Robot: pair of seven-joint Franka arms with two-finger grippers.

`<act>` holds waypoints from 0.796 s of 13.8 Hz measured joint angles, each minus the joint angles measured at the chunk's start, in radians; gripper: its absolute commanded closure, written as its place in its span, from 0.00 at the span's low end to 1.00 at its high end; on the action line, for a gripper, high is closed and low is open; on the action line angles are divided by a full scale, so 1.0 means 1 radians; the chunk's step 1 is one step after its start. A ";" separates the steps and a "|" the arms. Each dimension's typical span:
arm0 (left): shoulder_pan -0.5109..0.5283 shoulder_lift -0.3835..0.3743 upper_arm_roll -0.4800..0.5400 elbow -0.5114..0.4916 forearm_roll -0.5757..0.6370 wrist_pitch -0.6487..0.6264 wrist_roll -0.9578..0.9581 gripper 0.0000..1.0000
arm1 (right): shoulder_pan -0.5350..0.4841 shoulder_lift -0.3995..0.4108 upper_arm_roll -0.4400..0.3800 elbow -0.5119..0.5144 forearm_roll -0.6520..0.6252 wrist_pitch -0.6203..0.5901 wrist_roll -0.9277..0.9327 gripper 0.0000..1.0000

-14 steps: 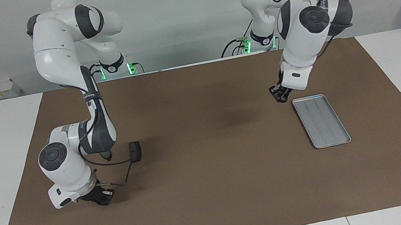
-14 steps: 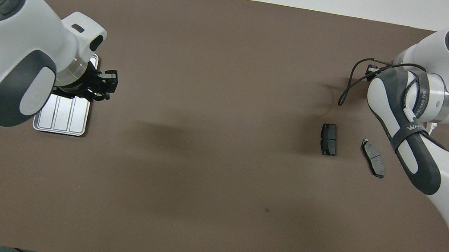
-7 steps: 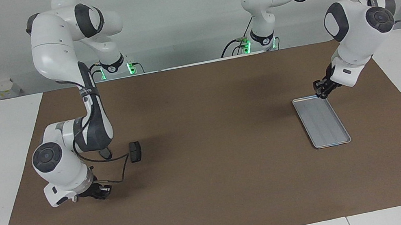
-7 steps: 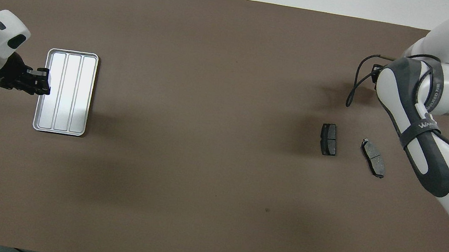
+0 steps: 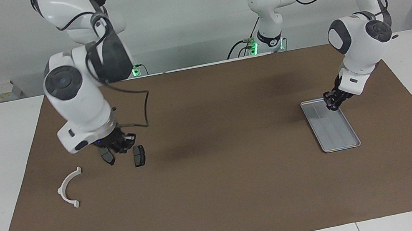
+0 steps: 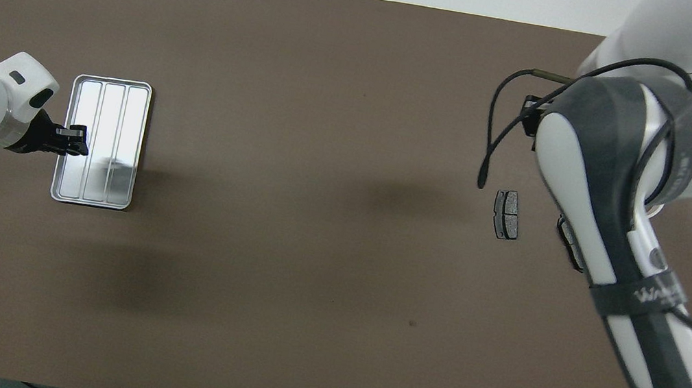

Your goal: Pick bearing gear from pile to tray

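Note:
The silver ribbed tray [image 5: 334, 131] lies toward the left arm's end of the table and also shows in the overhead view [image 6: 115, 116]. My left gripper [image 5: 332, 100] hangs low over the tray's outer long side. The pile lies toward the right arm's end: a white half-ring bracket [image 5: 68, 188] and two dark brake pads [image 5: 139, 155] [image 5: 106, 155], nearer to the robots than the bracket. My right gripper [image 5: 119, 142] is raised farther from the robots than the brake pads. No bearing gear or small black round piece shows. In the overhead view the right arm hides the bracket.
A brown mat [image 5: 228, 196] covers the white table. One brake pad [image 6: 507, 214] shows whole in the overhead view, the other [image 6: 569, 238] peeks from under the right arm. A black cable [image 5: 143, 105] loops off the right wrist.
My right arm has risen from the mat by the bracket and swung toward the brake pads, uncovering the bracket. My left gripper moved from beside the tray to low over its outer long side.

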 measured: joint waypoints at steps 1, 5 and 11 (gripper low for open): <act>0.000 0.007 -0.001 -0.011 0.000 0.020 -0.002 1.00 | 0.064 -0.015 0.001 -0.001 0.013 -0.005 0.116 1.00; 0.000 0.044 -0.005 -0.020 0.000 0.085 -0.013 1.00 | 0.244 -0.015 0.007 -0.025 0.073 0.073 0.497 1.00; -0.003 0.108 -0.011 -0.030 -0.001 0.182 -0.042 0.11 | 0.383 0.028 0.008 -0.254 0.078 0.417 0.699 1.00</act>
